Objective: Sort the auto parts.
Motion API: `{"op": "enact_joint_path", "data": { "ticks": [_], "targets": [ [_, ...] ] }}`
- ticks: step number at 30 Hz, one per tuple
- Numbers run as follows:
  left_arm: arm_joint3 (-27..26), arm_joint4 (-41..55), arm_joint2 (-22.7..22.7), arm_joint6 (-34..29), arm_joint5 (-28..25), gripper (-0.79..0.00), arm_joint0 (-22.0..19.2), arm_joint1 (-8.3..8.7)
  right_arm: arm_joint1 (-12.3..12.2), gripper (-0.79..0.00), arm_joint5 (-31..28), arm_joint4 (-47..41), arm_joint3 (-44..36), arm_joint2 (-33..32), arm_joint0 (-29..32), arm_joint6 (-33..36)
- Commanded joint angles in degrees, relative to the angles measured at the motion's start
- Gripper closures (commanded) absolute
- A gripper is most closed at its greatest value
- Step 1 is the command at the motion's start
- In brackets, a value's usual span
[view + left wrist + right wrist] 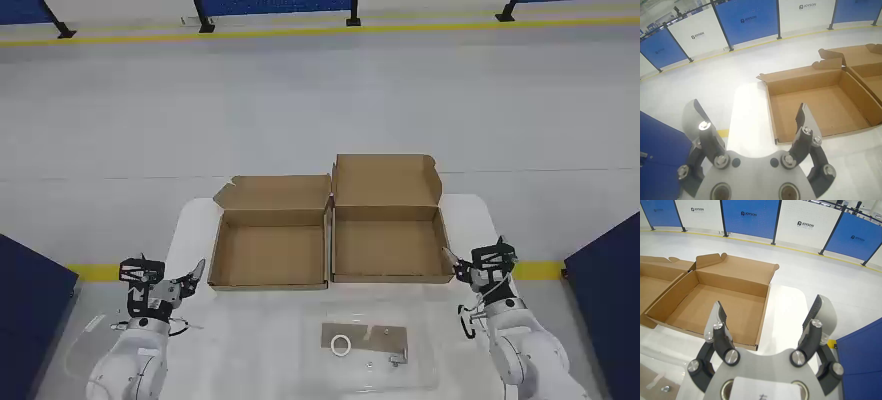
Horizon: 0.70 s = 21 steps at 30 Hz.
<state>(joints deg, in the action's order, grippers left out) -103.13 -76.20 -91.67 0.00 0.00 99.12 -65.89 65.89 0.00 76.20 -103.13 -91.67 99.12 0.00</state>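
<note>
Here both pincers gape, fingers apart: left pincer (749, 104) at the worktop's (250, 330) left edge, right pincer (768, 300) at its right. A white ring (341, 346) and small metal part (397, 356) lie in a clear tray (425, 345) near the front edge, before the open left box (270, 255) and right box (388, 250).

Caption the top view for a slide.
Left gripper and right gripper, both open, beside two empty cardboard boxes; white ring on the table in front.

Matt brown corrugated card forms the left box (268, 255) and right box (388, 247) on the smooth, glossy white table (260, 330), while the left pincer (749, 105) and right pincer (768, 300) show brushed metal with matt black pads (813, 310).
</note>
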Motion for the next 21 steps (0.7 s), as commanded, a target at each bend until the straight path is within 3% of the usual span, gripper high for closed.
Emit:
{"op": "enact_joint_path", "data": {
  "ticks": [1,7,12,14,21],
  "targets": [
    [0.0,0.0,0.0,0.0,0.0,-0.784,0.0,0.0,0.0,-0.784,0.0,0.0,0.0,0.0,0.0,0.0],
    [0.0,0.0,0.0,0.0,0.0,-0.785,0.0,0.0,-0.22,-0.785,-3.48,1.98,-1.8,-0.7,-0.26,-1.39],
    [0.0,0.0,0.0,0.0,0.0,-0.785,0.0,0.0,-0.97,-0.785,-12.24,4.05,-4.78,-3.4,0.48,1.8],
    [0.0,0.0,0.0,0.0,0.0,-0.785,0.0,0.0,-1.33,-0.785,-18.72,1.44,-6.26,-4.58,0.87,4.02],
    [0.0,0.0,0.0,0.0,0.0,-0.785,0.0,0.0,-1.33,-0.785,-18.72,1.44,-6.26,-4.58,0.87,4.02]
  ]
}}
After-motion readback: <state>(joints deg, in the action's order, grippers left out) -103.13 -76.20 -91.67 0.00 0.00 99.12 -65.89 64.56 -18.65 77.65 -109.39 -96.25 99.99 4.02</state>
